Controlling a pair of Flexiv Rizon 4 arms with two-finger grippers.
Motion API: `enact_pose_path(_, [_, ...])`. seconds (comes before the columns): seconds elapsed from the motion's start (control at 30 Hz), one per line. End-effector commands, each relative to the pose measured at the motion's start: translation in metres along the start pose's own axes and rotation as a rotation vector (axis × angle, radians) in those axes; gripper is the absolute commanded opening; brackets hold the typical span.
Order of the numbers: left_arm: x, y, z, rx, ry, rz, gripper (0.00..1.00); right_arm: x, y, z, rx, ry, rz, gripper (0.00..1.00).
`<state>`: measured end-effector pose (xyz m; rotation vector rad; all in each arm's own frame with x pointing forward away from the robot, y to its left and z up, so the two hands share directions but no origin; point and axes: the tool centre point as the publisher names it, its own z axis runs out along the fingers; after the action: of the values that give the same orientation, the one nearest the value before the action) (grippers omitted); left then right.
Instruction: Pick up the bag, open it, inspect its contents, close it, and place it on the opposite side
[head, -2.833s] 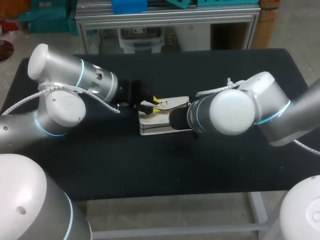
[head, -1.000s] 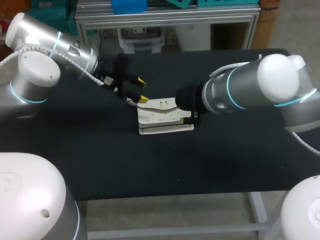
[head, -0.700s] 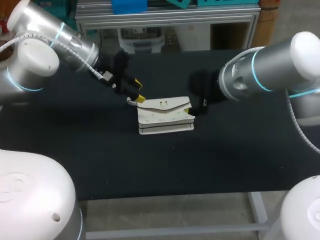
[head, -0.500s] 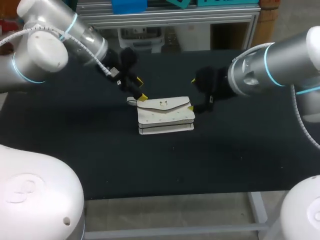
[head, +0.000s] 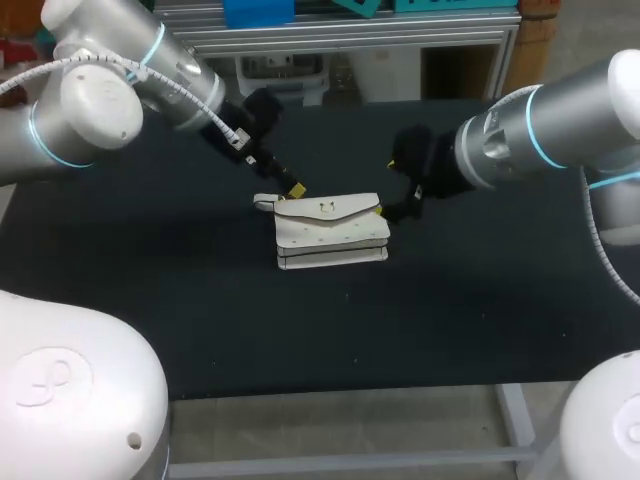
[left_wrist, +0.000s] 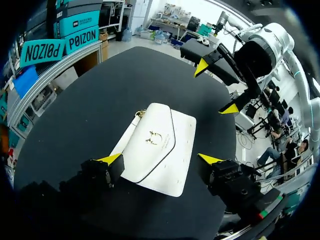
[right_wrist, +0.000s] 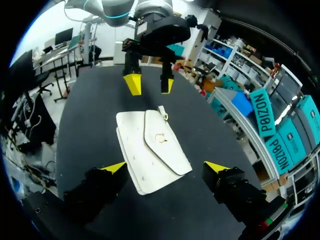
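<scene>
Lying flat on the black tabletop (head: 200, 320), the closed white bag (head: 330, 232) has an open end effector on either side.
Head view: the left end effector (head: 286, 178) hangs near the bag's far left corner, and the right end effector (head: 388, 190) near its far right corner. Left wrist view: the fingers (left_wrist: 111, 160) are spread, with the bag ahead and the right end effector beyond it. Right wrist view: the fingers (right_wrist: 114, 167) are spread wide, with the bag ahead and the left end effector beyond it.
</scene>
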<state>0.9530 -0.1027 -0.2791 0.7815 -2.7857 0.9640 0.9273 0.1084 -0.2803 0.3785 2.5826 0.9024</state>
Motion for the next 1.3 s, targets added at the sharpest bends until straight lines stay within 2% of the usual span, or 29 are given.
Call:
enact_pose_path(0.03, [0.005, 0.007, -0.003, 0.025, -0.06, -0.368, 1.0, -0.002, 0.009, -0.011, 0.122, 0.053, 0.103, 1.0])
enact_pose_path(0.2, [0.005, 0.011, -0.004, -0.005, -0.165, -0.622, 1.0, -0.003, 0.01, -0.021, 0.148, 0.105, 0.219, 1.0])
enact_pose_path(0.3, [0.005, 0.014, -0.004, 0.009, -0.226, -0.773, 1.0, -0.004, 0.008, -0.027, 0.157, 0.12, 0.318, 1.0])
enact_pose_path(0.37, [0.005, 0.017, -0.004, 0.033, -0.304, -0.843, 1.0, -0.005, 0.006, -0.029, 0.169, 0.133, 0.389, 1.0])
enact_pose_path(0.43, [0.005, 0.019, -0.005, 0.04, -0.339, -0.858, 1.0, -0.005, 0.004, -0.031, 0.181, 0.147, 0.437, 1.0])
enact_pose_path(0.97, [0.005, 0.019, -0.005, 0.04, -0.339, -0.858, 1.0, -0.004, 0.003, -0.032, 0.187, 0.15, 0.447, 1.0])
enact_pose_path(1.03, [0.001, 0.017, 0.003, 0.018, -0.308, -0.966, 1.0, -0.002, 0.005, -0.024, 0.181, 0.175, 0.514, 1.0])
enact_pose_path(1.1, [0.002, 0.018, 0.011, 0.001, -0.327, -1.069, 1.0, 0.002, 0.004, -0.02, 0.177, 0.226, 0.599, 1.0])
enact_pose_path(1.27, [0.01, 0.028, 0.019, -0.01, -0.306, -1.117, 1.0, 0.006, -0.003, -0.011, 0.272, 0.303, 0.741, 1.0])
enact_pose_path(1.3, [0.01, 0.029, 0.02, -0.01, -0.311, -1.132, 1.0, 0.006, -0.003, -0.011, 0.268, 0.311, 0.753, 1.0])
